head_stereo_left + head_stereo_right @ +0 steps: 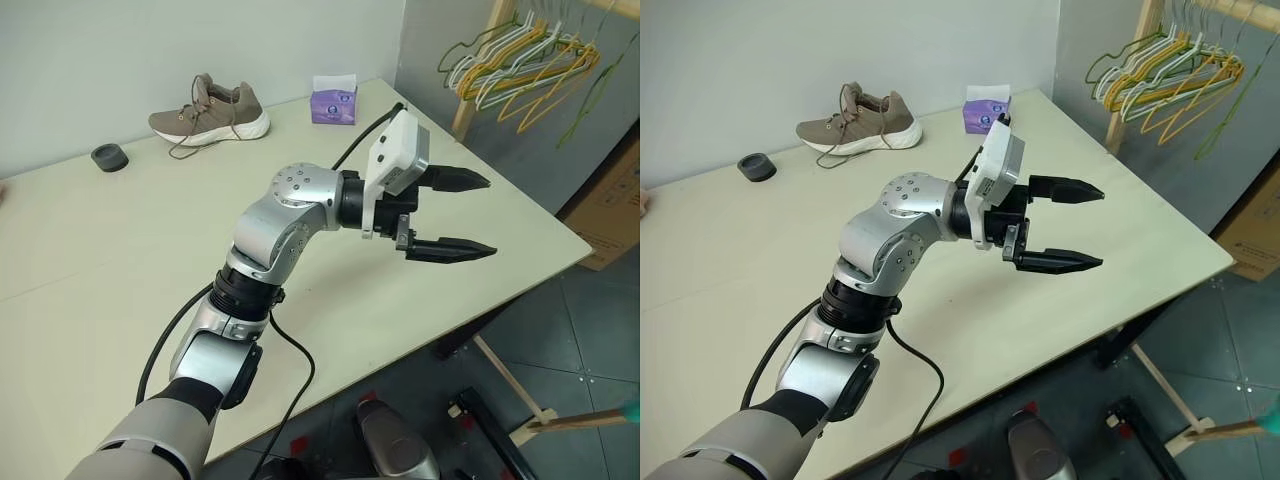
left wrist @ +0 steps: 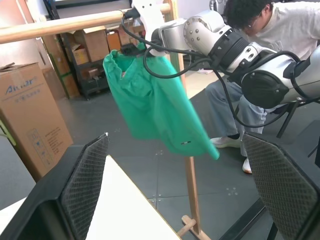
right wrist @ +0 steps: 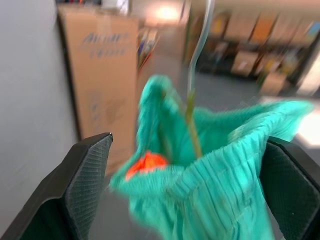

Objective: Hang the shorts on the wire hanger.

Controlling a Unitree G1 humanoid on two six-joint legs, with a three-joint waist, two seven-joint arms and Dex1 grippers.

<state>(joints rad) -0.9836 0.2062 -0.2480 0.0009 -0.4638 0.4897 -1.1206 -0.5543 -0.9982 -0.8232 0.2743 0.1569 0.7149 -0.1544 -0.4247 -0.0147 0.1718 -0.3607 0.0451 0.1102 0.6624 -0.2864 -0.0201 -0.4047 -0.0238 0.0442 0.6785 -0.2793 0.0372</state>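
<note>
From the head views, the left claw [image 1: 450, 213] sticks out over the pale tabletop [image 1: 90, 260] with its two black fingers spread wide and nothing between them. A brown shoe [image 1: 210, 112], a purple tissue box [image 1: 334, 103] and a small dark cap [image 1: 109, 156] sit far back on the tabletop. A bunch of spare hangers [image 1: 525, 65] dangles from a wooden rack off to the right.

In the left wrist view, the shorts [image 2: 157, 107] hang under a wooden rail [image 2: 65, 26], just beside the rack's post. The right arm [image 2: 235, 50] reaches up to their top edge. A person [image 2: 270, 30] sits behind it.

In the right wrist view, the right claw [image 3: 182, 192] is wide open, and the shorts sit in the gap but look loose from the fingers. The wire hanger [image 3: 192, 120] runs up through the bunched waistband, near the orange string tip [image 3: 146, 164].

The shorts look soft, light and floppy, so they sag and swing easily. The thick, gathered waistband is probably the best place to pinch them. The thin wire looks springy and could tip, letting the cloth slide off.
</note>
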